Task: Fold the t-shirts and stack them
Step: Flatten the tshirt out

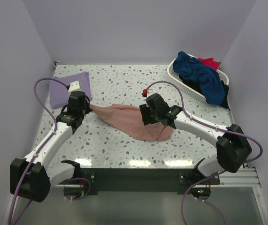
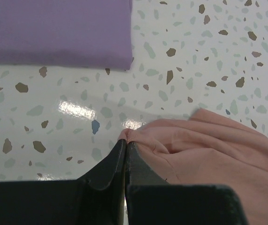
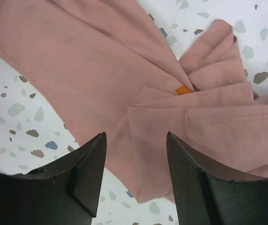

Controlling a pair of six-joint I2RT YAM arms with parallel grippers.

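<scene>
The dusty-pink t-shirt (image 1: 129, 119) lies rumpled across the middle of the table, drawn out toward the left. My left gripper (image 1: 88, 108) is shut on its left tip, and in the left wrist view the pink t-shirt (image 2: 209, 150) is pinched between the closed fingers (image 2: 117, 161). My right gripper (image 1: 148, 117) is open above the shirt's right part; in the right wrist view the pink t-shirt (image 3: 124, 84) shows folds between the spread fingers (image 3: 89, 164). The folded lavender t-shirt (image 1: 68, 88) lies at the back left and also shows in the left wrist view (image 2: 54, 30).
A white slatted basket (image 1: 183, 83) at the back right holds a navy blue shirt (image 1: 202, 75), a red one (image 1: 210, 62) and a black one (image 1: 224, 91). White walls close the table on three sides.
</scene>
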